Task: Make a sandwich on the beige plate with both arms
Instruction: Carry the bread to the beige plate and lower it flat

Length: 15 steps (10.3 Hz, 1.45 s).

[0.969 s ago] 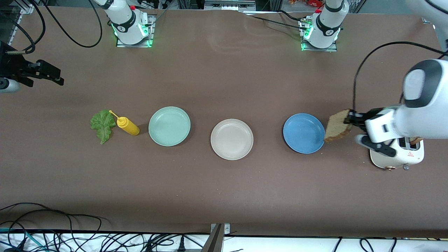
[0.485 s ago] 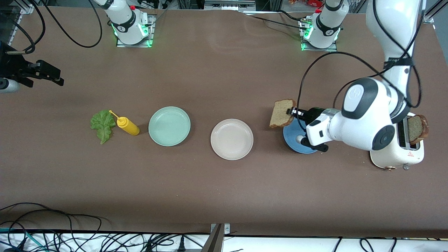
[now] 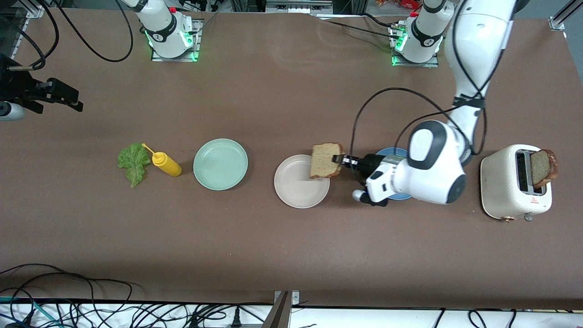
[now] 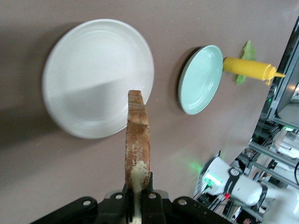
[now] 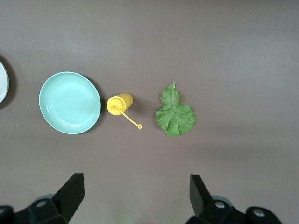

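1. Table: brown, fills the front view; three plates in a row across mid-frame.
2. Left arm: comes down from its base at upper right of the front view and reaches to centre frame. Right arm waits at the upper left edge.
3. Toaster: right of frame, a second slice standing in its slot.
4. Beige plate: centre frame, bare. Green plate beside it toward the right arm's end; blue plate largely hidden under the left arm.
5. Left gripper: jaws clamped on one edge of a bread slice, which hangs tilted over the beige plate's rim at the left arm's end.
6. Right gripper: jaws spread wide, holding nothing.
7. Lettuce and mustard bottle: left of frame, lying side by side.
8. Risk, in my judgement: the slice sits over the rim, not the centre. Released here it could tip off the edge onto the table. Held tilted, it may land on its crust and topple either way.
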Motion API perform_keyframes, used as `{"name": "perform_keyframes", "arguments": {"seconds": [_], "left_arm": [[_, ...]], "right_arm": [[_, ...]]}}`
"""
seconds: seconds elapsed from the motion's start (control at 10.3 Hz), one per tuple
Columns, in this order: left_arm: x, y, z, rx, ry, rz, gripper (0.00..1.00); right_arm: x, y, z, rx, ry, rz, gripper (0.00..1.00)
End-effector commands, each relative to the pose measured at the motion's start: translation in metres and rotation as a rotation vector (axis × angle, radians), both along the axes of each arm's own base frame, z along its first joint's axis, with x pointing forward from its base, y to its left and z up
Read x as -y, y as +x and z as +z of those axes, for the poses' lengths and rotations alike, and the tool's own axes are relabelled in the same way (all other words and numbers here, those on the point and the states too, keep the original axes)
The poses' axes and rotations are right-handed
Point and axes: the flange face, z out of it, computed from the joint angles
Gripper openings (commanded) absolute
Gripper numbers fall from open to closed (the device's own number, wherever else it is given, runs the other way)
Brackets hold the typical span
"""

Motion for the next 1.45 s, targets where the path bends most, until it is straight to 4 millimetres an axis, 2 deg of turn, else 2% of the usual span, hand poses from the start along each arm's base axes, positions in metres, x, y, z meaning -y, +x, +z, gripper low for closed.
{"name": "perform_keyframes", "arguments": {"seconds": [0.0,0.19,0.39,0.68,0.97,1.36], "left_arm": [[0.019,0.002,-0.008,0.007,-0.015,0.056,0.00],[0.032,0.000,-0.021,0.005,0.001,0.078,0.00],[0.045,-0.003,-0.042,-0.025,-0.027,0.114,0.00],[0.049,-0.005,-0.063,-0.068,-0.051,0.139,0.00],[0.061,-0.008,-0.072,-0.050,-0.041,0.148,0.00],[0.066,-0.008,-0.073,-0.076,-0.083,0.180,0.00]], "right_arm": [[0.000,-0.001,0.006,0.001,0.014,-0.008,1.00],[0.000,-0.001,0.006,-0.001,0.014,-0.008,1.00],[0.000,-0.001,0.006,-0.001,0.014,-0.008,1.00],[0.000,-0.001,0.006,0.004,0.015,-0.009,1.00],[0.000,0.000,0.006,0.005,0.015,-0.011,1.00],[0.000,0.000,0.006,0.005,0.014,-0.011,1.00]]}}
